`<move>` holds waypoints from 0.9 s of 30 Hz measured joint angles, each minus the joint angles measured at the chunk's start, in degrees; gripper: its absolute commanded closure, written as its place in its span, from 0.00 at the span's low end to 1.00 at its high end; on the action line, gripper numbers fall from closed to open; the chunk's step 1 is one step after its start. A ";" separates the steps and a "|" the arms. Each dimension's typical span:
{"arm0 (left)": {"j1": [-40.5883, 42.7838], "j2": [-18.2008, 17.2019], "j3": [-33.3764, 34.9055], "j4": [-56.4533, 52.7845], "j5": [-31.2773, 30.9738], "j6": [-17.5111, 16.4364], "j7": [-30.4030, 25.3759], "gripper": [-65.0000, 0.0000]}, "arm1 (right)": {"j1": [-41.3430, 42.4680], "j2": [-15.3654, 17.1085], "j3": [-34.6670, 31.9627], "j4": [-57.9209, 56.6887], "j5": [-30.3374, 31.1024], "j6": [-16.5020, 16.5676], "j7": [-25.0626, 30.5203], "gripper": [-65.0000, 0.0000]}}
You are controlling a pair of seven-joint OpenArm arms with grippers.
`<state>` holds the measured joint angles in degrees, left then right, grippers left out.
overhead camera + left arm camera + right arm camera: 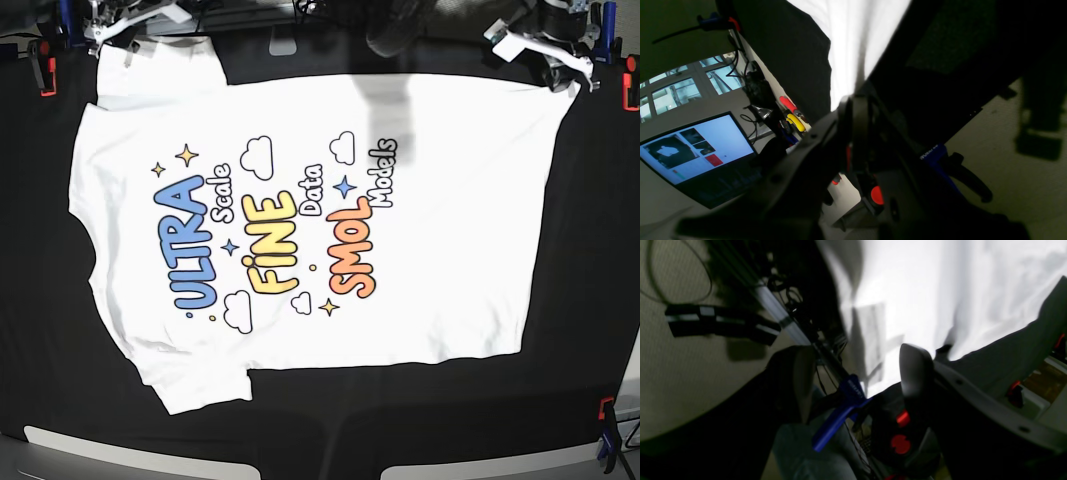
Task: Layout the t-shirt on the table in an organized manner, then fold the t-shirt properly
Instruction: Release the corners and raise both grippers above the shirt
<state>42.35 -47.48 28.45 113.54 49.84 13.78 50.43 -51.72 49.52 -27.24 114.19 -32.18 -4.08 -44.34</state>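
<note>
The white t-shirt (440, 260) lies spread flat, print up, on the black table (400, 410), its hem toward the right. At the shirt's far right corner my left gripper (565, 70) is shut on the cloth. In the left wrist view its jaws (851, 100) pinch a bunched edge of the white t-shirt (853, 40). My right gripper (125, 45) is at the far left, over the sleeve. In the right wrist view its fingers (915, 370) stand wide apart, the gripper (858, 376) open and holding nothing, with the t-shirt (940, 290) just beyond.
Red clamps (45, 75) (630, 90) and a blue clamp (605, 440) sit on the table's edges. Another blue clamp (843, 406) shows below the right gripper. A laptop (696, 150) and red and yellow tool handles (791, 113) lie off the table.
</note>
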 measured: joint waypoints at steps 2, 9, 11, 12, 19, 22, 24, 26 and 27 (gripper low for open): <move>0.00 -0.02 0.00 -0.02 0.00 0.00 0.00 1.00 | 0.63 -0.02 0.00 -0.96 -1.51 0.00 0.02 0.40; 0.00 -0.02 0.00 -0.02 0.02 0.04 0.26 1.00 | 4.13 -0.17 0.00 -1.44 -1.75 0.02 -0.07 0.40; 0.00 -0.02 0.00 0.00 0.00 0.02 0.26 1.00 | 4.87 -0.17 -0.04 -1.51 -0.70 0.42 -0.24 0.40; 0.00 -0.02 0.00 0.00 0.02 0.04 0.28 1.00 | 5.31 -0.17 -0.04 -1.53 -0.52 1.86 -0.22 0.40; -0.02 0.00 0.00 0.00 0.00 0.04 0.42 1.00 | 5.64 -0.28 -0.04 -1.60 3.34 6.27 0.00 0.41; 0.00 0.00 0.00 0.00 0.00 0.04 0.42 1.00 | 5.73 -0.26 -0.02 -1.60 3.32 6.21 -0.02 0.52; 0.00 0.00 0.00 -0.02 0.00 0.04 0.42 1.00 | 5.68 -0.26 -0.02 -1.60 3.26 6.08 -0.02 0.65; 0.00 0.00 0.00 -0.02 0.00 0.04 0.42 1.00 | 5.68 -0.28 -0.02 -1.60 3.28 6.03 0.42 0.73; 0.00 0.00 0.00 -0.02 -0.02 0.04 0.42 1.00 | 5.68 -0.26 -0.02 -1.60 3.32 6.05 0.46 0.75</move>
<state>42.35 -47.48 28.45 113.51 49.82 13.82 50.85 -46.04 49.25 -27.27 112.60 -28.86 1.98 -43.88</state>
